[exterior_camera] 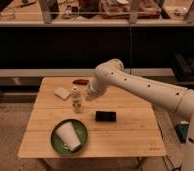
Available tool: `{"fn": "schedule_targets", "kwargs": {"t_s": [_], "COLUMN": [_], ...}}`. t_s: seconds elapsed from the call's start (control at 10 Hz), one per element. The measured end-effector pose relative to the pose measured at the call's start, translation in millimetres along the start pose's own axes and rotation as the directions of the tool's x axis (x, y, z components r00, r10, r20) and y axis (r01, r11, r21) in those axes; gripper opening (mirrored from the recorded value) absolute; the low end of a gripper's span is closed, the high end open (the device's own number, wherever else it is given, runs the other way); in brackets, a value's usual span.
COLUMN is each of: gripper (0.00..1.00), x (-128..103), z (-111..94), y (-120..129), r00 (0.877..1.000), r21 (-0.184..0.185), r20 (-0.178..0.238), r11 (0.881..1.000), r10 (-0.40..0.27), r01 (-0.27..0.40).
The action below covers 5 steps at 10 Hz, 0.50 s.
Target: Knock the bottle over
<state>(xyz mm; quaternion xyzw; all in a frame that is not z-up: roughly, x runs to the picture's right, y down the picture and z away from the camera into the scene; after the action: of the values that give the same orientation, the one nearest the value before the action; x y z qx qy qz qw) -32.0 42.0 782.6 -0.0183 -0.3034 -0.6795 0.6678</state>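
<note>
The bottle (pixel 77 101) is small and clear with a white cap. It stands upright on the wooden table (pixel 125 135), left of centre. My gripper (pixel 88 95) is partly open and sits just right of the bottle at its upper half, very close to it. I cannot tell whether they touch. The white arm reaches in from the right edge of the camera view.
A white paper cup (pixel 68 136) lies on a green plate (pixel 57 142) at the front left. A black flat object (pixel 105 116) lies in the middle, a pale packet (pixel 62 92) at the back left, and a dark red item (pixel 80 81) at the back edge.
</note>
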Motion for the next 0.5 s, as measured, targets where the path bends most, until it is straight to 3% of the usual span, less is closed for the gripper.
{"fn": "schedule_targets", "kwargs": {"t_s": [0.2,0.4,0.5], "gripper": [0.3,0.3,0.3], "x": [12,24,24], "z": [4,13,14], "y": [-7,-12,-11], "r00": [1.0,1.0,1.0], "r21": [-0.004,-0.004,-0.002], "r20": [-0.018,0.003,-0.009], "r11": [1.0,1.0,1.0], "r10": [-0.009,-0.012,-0.016], "r01": [0.009,0.012,0.016]}}
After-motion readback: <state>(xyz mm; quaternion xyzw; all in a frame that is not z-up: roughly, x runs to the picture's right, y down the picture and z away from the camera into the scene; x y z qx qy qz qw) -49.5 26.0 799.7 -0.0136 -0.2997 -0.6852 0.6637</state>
